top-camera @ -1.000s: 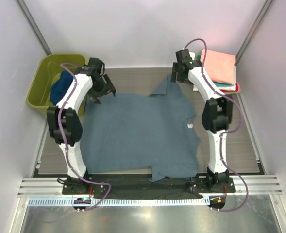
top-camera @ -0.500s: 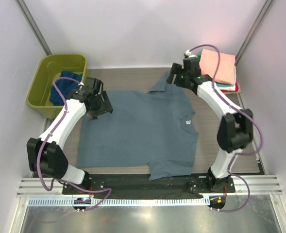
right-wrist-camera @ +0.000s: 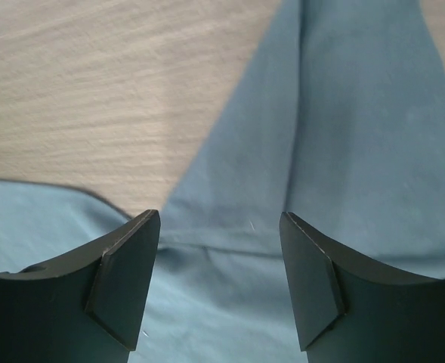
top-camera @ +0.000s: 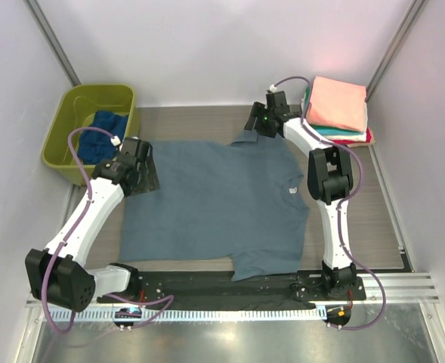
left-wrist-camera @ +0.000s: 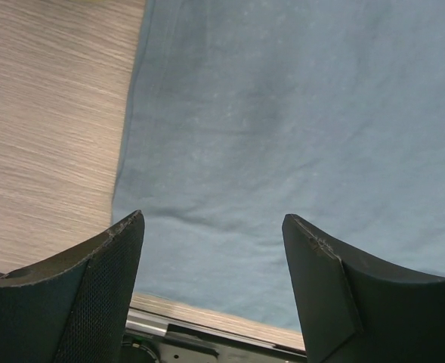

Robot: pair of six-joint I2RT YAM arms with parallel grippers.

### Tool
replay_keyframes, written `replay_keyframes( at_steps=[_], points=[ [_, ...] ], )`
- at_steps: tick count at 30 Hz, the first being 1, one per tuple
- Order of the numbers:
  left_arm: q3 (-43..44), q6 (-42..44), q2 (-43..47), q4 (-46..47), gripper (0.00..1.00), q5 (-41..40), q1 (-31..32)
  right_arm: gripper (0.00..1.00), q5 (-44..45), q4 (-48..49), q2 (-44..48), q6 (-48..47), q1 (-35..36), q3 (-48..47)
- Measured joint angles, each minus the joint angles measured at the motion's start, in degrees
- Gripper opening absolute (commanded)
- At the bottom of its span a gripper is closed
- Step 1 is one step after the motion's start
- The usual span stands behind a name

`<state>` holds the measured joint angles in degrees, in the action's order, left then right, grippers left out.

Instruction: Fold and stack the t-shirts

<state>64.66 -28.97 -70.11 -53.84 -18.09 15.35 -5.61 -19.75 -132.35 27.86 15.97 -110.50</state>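
Top external: grey-blue t-shirt (top-camera: 222,204) lies spread flat mid-table, long axis left-right. Hem faces left, neck label (top-camera: 293,194) sits right of centre, one sleeve points to the far edge and the other to the near edge.

Left gripper (top-camera: 141,175) is over the middle of the left hem. In the left wrist view the fingers are apart, with cloth under and ahead of them. The shirt's side edge runs just left of the left finger, and bare wood lies beyond it. The tips don't touch the cloth.

Right gripper (top-camera: 258,125) is at the far sleeve (top-camera: 246,140). In the right wrist view the fingers are apart and nothing is pinched. The sleeve fans out ahead between them, with its base directly under the gap.

Key relation: only the right gripper is at the shirt's far long edge, at the shoulder end; the left is high over the middle of the hem. My read is that the next step is a paired pinch, then a pull toward the near edge to fold along the long axis. Each arm is nearest its own corner, so neither has to cross over.

Outward: a folded stack is at far right, with a salmon pink t-shirt (top-camera: 339,102) on top and teal and red edges under it. The olive tub (top-camera: 63,128) at far left holds a navy t-shirt (top-camera: 101,132). The table (top-camera: 199,121) is wood-grain.
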Motion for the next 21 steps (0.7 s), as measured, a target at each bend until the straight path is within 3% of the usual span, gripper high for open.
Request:
replay_keyframes(
  at_steps=[6, 21],
  points=[
    [-0.2, 0.9, -1.1, 0.1, 0.74, -0.4, 0.0, 0.69, -1.2, 1.3, -3.6, 1.2, 0.0, -3.9],
    [-0.2, 1.0, -1.1, 0.2, 0.72, -0.4, 0.0, 0.67, 0.0, 1.6, -5.3, 1.4, 0.6, -2.0]
  ],
)
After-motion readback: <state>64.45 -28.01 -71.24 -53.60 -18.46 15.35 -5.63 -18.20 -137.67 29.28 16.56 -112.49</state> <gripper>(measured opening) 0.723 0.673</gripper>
